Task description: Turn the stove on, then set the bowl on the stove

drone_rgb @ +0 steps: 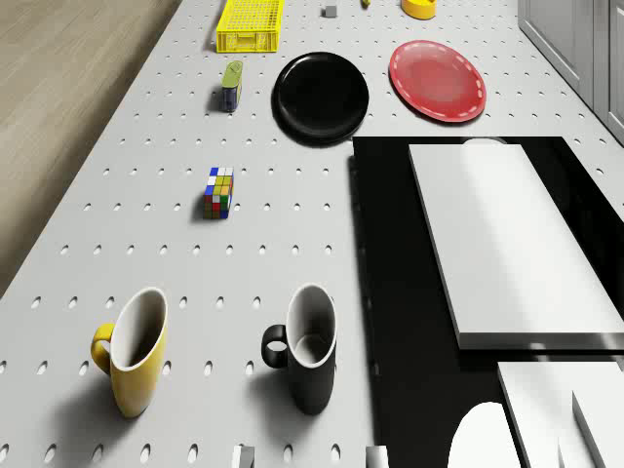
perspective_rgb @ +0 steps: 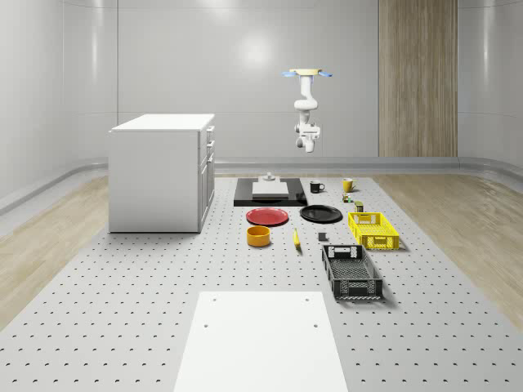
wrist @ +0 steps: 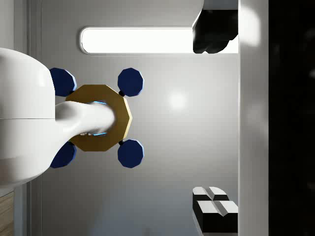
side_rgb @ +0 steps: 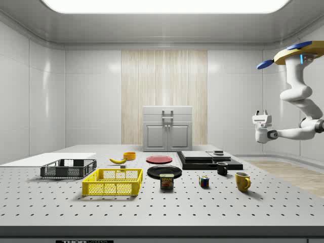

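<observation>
The stove (perspective_rgb: 270,193) is a black slab with a pale plate on top, at the far middle of the table; it also appears in the side view (side_rgb: 205,160) and the drone view (drone_rgb: 390,292). A small raised part (perspective_rgb: 267,176) sits at its far end. The orange bowl (perspective_rgb: 259,236) (side_rgb: 129,155) (drone_rgb: 419,8) rests on the table nearer the camera, beside the red plate (perspective_rgb: 267,216). The drone (perspective_rgb: 308,73) (side_rgb: 298,53) hovers high over the table's far end, behind the stove and mugs. My gripper (side_rgb: 261,113) (wrist: 215,118) points upward at the drone, open and empty, well above everything.
A white cabinet (perspective_rgb: 159,171) stands left of the stove. A black mug (drone_rgb: 307,346), yellow mug (drone_rgb: 136,351), puzzle cube (drone_rgb: 218,192), can (drone_rgb: 231,85) and black plate (drone_rgb: 321,95) lie right of the stove. Yellow basket (perspective_rgb: 373,229) and black basket (perspective_rgb: 351,272) sit nearer.
</observation>
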Controlling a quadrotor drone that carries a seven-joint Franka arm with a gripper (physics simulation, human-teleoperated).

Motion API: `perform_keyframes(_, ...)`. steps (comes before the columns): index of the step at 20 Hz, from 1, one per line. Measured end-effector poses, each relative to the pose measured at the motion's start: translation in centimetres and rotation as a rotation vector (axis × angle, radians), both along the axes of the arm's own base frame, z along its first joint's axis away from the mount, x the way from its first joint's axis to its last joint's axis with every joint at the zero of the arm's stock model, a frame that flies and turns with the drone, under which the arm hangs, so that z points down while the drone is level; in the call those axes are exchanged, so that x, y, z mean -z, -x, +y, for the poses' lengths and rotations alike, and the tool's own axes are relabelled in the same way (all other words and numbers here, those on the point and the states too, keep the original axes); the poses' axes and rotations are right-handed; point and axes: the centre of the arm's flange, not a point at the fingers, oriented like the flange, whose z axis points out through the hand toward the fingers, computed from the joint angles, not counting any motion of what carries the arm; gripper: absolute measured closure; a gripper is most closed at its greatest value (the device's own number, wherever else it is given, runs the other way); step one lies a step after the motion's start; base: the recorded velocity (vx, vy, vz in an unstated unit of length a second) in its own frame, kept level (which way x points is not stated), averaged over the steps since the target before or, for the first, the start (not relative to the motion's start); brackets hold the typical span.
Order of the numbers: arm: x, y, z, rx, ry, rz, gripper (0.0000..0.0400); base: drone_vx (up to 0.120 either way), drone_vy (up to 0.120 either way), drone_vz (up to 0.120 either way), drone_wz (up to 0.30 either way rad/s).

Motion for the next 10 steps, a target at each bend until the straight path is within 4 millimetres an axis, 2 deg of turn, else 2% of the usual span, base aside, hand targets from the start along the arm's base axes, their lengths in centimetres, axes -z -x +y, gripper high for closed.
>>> perform_keyframes(10, -6.6, 0.2, 0.0, 0.0, 0.0, -0.008, 0.0, 0.0, 0.0, 0.0, 0.0)
